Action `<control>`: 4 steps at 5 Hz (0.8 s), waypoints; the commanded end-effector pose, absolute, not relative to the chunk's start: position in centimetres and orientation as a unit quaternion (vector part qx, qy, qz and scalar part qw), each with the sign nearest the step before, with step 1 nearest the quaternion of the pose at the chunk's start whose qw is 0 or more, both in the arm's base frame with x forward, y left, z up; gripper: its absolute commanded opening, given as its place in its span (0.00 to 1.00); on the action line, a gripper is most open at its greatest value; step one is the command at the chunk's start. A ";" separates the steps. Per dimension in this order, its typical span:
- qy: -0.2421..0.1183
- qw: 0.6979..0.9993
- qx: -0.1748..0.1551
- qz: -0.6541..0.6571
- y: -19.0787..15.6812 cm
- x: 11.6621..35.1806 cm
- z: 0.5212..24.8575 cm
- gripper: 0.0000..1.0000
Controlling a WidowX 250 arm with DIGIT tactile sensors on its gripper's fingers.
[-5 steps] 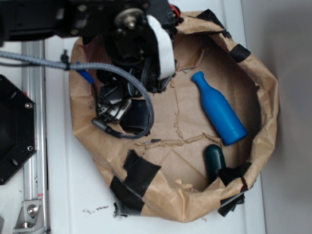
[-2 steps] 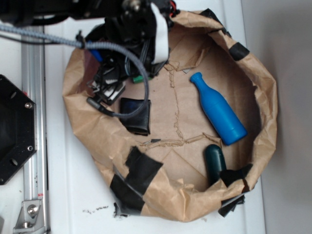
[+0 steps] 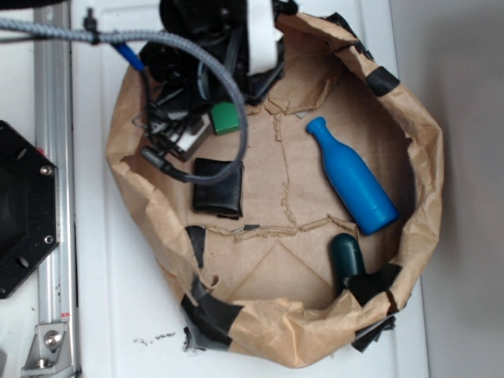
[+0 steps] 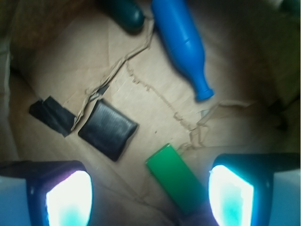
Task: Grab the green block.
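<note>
Green block point(image 4: 179, 182): near end in view just above the bottom edge.
Gripper point(image 4: 149, 194): fingers spread wide, holding nothing.

A white tabletop point(image 3: 102, 315) spreads under everything; a grey strip point(image 3: 465, 236) runs down its right side (wall or floor, hard to tell); an aluminium rail point(image 3: 53, 197) crosses the left, beside a black plate point(image 3: 20, 213); crumpled brown paper point(image 3: 425, 150), patched with black tape point(image 3: 213, 311), forms a shallow basin; light is even.
</note>
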State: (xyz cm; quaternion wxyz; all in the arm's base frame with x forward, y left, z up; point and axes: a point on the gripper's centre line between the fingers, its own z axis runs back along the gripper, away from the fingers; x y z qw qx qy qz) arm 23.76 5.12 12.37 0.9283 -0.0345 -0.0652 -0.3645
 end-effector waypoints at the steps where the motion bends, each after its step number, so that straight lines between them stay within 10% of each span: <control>1: -0.085 0.921 -0.015 -0.380 3.2 24.5 11.6 1.00; 4: -0.070 0.918 -0.023 -0.389 5.9 21.6 7.7 1.00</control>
